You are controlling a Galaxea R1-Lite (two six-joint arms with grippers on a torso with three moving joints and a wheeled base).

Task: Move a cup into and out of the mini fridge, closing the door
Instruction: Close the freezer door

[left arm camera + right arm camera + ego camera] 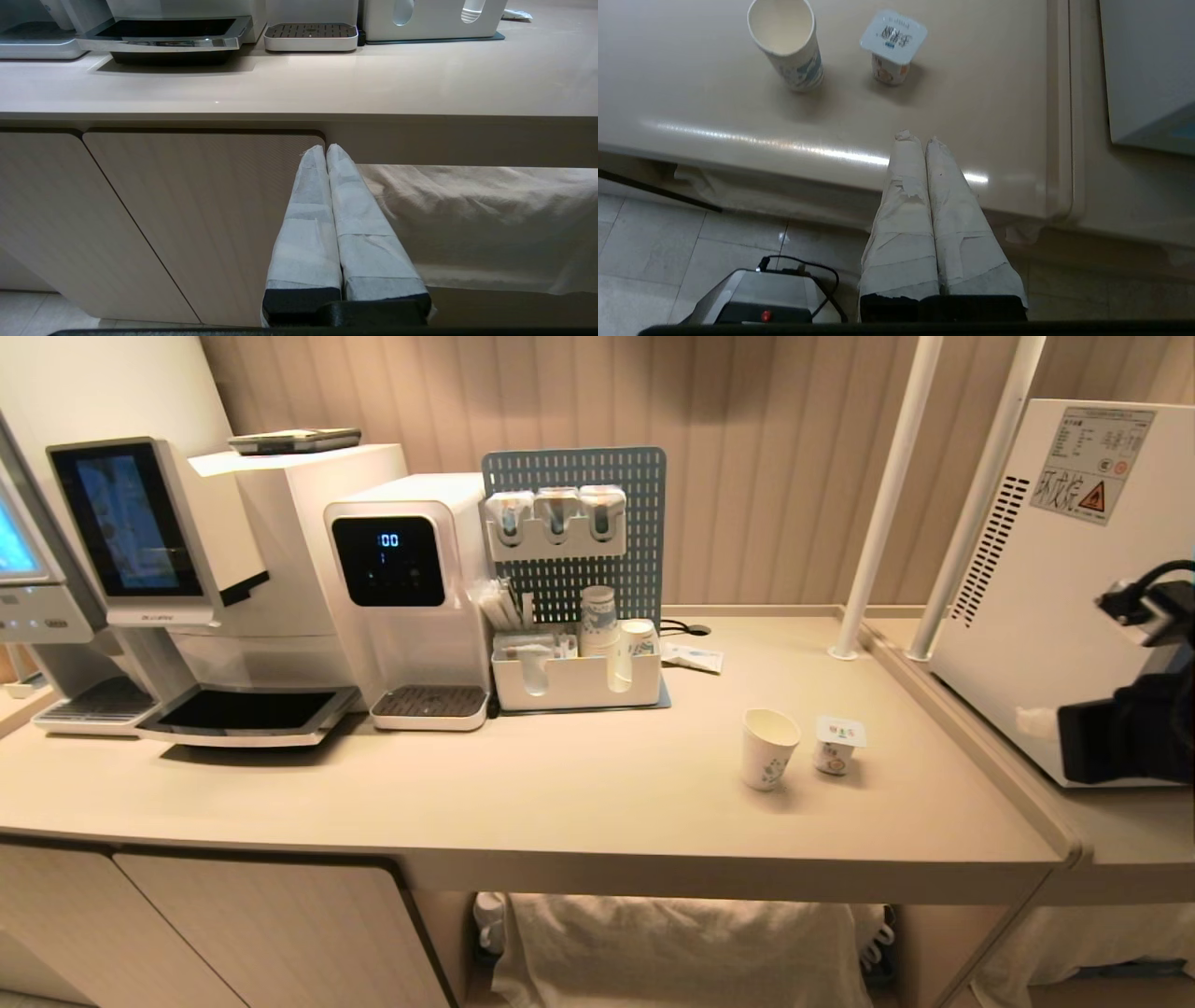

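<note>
Down by the cabinet front the left gripper [325, 148] hangs pinched closed and empty, the cup [769, 748] stands upright on the counter just left of the tub [837, 744], and right of the tub, before the fridge [1064, 579], the right gripper [918, 138] is closed, empty.

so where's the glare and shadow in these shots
Right wrist view: a bright streak of glare runs along the counter edge, and soft shadows fall beside the cup and the foil-lidded tub. Head view: warm, even light, with a dark shadow under the coffee machine's tray.
</note>
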